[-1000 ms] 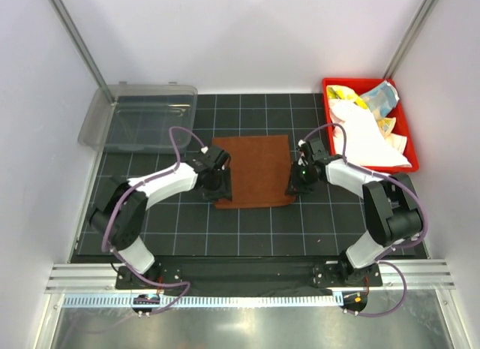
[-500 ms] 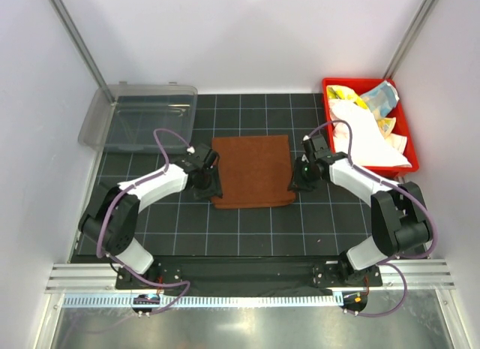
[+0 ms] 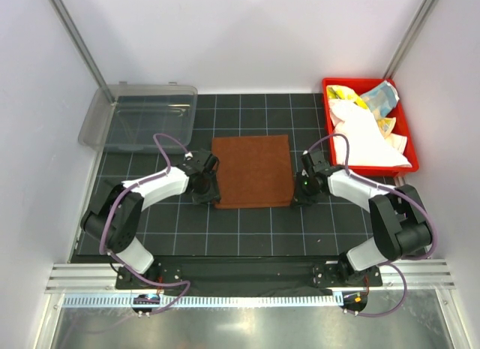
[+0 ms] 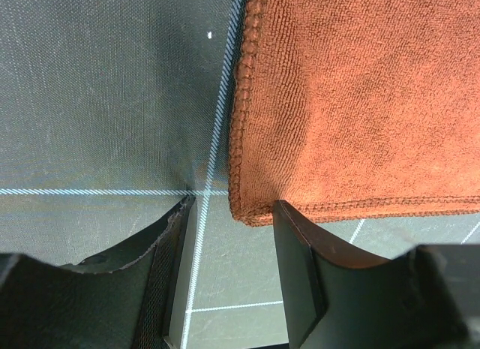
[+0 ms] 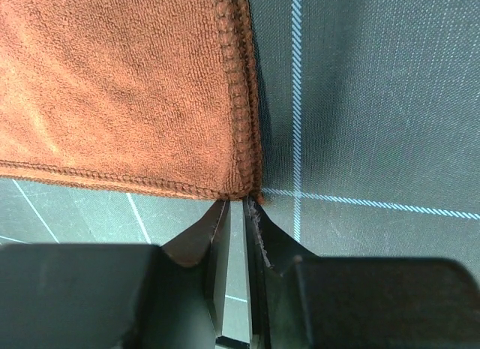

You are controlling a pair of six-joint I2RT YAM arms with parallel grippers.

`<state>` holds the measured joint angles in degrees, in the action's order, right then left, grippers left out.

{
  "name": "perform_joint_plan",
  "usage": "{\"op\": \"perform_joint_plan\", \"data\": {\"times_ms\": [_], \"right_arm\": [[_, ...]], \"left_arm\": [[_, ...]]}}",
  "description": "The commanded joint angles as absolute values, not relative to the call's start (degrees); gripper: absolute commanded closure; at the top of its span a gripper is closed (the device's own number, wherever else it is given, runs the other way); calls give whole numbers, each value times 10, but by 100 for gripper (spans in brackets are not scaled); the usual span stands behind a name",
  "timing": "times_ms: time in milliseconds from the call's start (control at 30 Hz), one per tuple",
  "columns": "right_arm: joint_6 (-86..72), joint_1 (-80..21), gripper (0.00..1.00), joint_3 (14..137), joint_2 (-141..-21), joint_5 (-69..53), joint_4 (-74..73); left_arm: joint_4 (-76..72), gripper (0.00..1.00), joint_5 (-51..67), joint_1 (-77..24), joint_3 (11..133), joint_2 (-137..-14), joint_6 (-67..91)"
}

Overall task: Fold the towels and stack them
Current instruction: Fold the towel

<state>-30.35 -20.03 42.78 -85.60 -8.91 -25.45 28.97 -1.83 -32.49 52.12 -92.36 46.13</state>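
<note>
Risk of a skewed fold: rust-brown towel (image 3: 253,171) lies flat at frame centre, left gripper (image 4: 231,214) released astride its lower-left corner, right gripper (image 5: 236,208) nearly clenched at the lower-right corner tip, hold unconfirmed, so either corner may slip.

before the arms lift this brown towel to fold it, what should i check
1. rust-brown towel flat on the mat: ok
2. near-left corner between the open left jaws: ok
3. left jaws closed on that corner: not ok
4. right jaws pinching the near-right corner: cannot tell; nearly closed, tips at the corner
5. other towels inside the red bin: ok
</note>
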Motion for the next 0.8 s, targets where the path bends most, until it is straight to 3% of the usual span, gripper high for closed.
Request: {"op": "perform_joint_plan", "data": {"times_ms": [0,367,500,767], "right_arm": [[-308,-202,80,414,-847,-57,-238],[-330,-203,75,463,-792,-60,-293],[-335,-202,71,474,-809,-55,-286],[-338,-202,71,488,-855,-47,-268]], "left_arm": [[283,51,-45,-325,517,-907,464],[302,47,-51,-321,530,-857,461],[269,48,-19,-313,514,-867,471],[228,52,18,-310,494,-902,491]]}}
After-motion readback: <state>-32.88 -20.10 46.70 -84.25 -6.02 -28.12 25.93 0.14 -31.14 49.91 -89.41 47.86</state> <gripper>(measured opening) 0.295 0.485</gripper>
